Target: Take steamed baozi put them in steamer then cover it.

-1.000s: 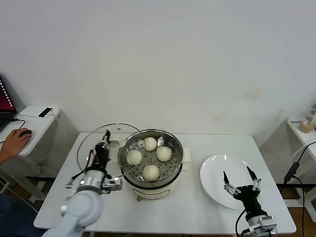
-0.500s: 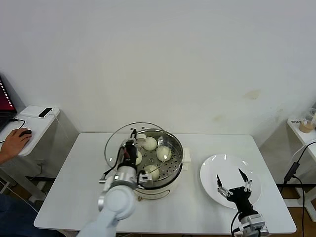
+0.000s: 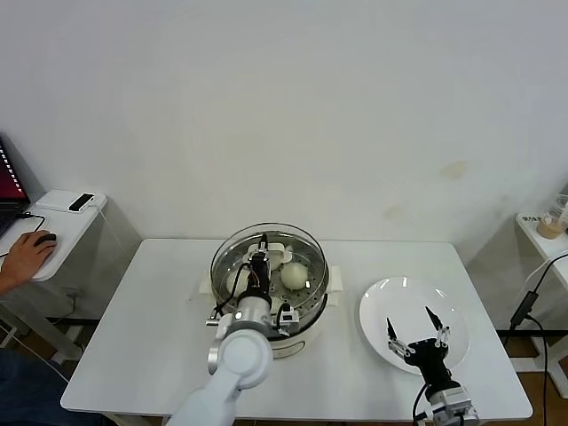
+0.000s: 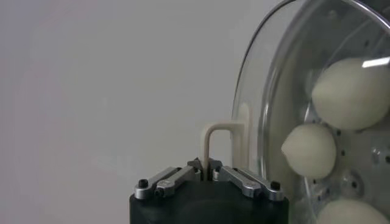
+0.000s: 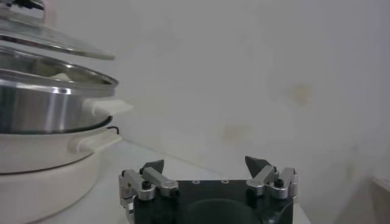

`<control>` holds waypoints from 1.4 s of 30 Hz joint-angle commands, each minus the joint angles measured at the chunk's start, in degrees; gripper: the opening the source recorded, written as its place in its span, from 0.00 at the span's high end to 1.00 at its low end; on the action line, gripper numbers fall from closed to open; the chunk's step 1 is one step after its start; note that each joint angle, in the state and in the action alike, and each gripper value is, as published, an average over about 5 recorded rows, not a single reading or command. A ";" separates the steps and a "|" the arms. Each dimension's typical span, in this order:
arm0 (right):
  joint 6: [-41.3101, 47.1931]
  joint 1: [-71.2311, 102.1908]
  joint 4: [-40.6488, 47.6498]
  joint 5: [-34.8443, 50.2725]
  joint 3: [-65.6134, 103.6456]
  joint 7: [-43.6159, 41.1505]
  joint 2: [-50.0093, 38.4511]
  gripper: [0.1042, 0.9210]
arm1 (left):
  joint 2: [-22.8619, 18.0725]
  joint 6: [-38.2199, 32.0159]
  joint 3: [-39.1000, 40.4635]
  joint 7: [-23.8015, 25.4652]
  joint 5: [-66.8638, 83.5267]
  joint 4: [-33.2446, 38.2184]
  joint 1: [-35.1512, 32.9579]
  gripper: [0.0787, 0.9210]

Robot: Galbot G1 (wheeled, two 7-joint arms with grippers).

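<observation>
The steel steamer (image 3: 311, 293) stands mid-table on its cream base. The clear glass cover (image 3: 232, 244) hangs just above it, nearly centred over the pot. My left gripper (image 3: 263, 251) is shut on the cover's cream handle (image 4: 214, 139). Through the glass I see baozi (image 3: 295, 274) on the perforated tray; three show in the left wrist view (image 4: 352, 93). In the right wrist view the cover (image 5: 55, 41) floats a little above the pot's rim (image 5: 49, 76). My right gripper (image 3: 414, 334) is open and empty above the white plate (image 3: 382, 311).
A person's hand on a mouse (image 3: 27, 253) rests on a small side table at the far left. A shelf with a cup (image 3: 552, 222) stands at the far right. The table's front edge lies just below both arms.
My left gripper has carried the cover from the table's left side rightward until it sits over the steamer. The right gripper has drifted slightly back toward the front edge.
</observation>
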State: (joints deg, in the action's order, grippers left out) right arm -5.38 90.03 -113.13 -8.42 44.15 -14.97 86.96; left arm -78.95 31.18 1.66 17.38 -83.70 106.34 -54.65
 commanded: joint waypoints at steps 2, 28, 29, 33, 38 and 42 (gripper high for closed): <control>-0.13 -0.07 0.26 -0.48 -0.20 0.08 -0.05 0.12 | -1.93 -0.24 0.46 0.05 -2.42 -2.56 0.20 0.93; -0.37 0.23 0.19 -1.26 -1.19 -0.21 0.13 0.12 | -1.81 -1.12 -0.41 -0.19 -2.81 -1.20 -2.24 0.93; -0.38 0.25 0.18 -1.29 -1.20 -0.22 0.15 0.12 | -1.81 -1.15 -0.45 -0.17 -2.80 -0.95 -2.26 0.91; -0.38 0.29 0.18 -1.48 -1.30 -0.22 0.26 0.12 | -1.75 -1.14 -0.47 -0.13 -2.72 0.56 -2.45 0.79; -0.36 0.39 0.16 -1.82 -1.43 -0.21 0.45 0.12 | -0.94 -1.30 0.08 -0.14 -2.49 3.79 -4.15 0.62; -0.38 0.64 0.02 -2.01 -1.35 -0.20 0.52 0.12 | 0.55 -2.11 0.44 -0.34 -2.31 7.38 -7.04 0.49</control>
State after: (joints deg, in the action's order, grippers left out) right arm -5.74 90.55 -112.96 -10.32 42.73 -15.19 87.43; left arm -79.75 29.76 1.81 17.18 -86.22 108.21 -58.32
